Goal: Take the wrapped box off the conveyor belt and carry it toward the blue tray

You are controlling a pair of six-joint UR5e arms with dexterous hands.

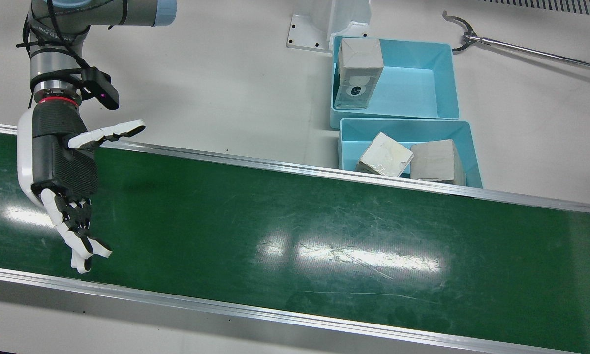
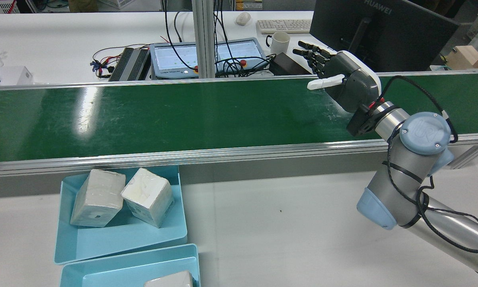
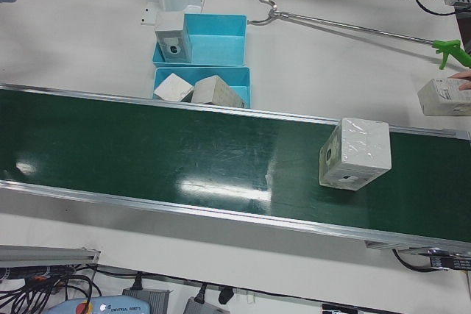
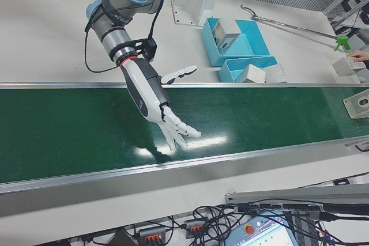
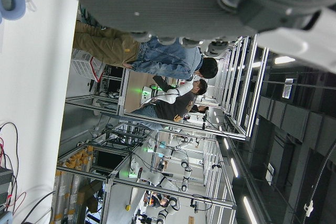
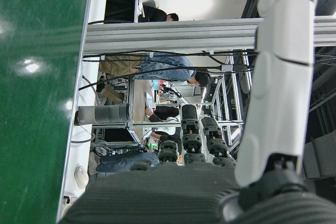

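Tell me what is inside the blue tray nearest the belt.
Two wrapped boxes lie tilted side by side in the blue tray. The tray floor beneath them is hidden.

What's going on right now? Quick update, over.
Right hand open over the belt, holding nothing. Wrapped box riding the belt, untouched. Left hand open, empty. Path clear.
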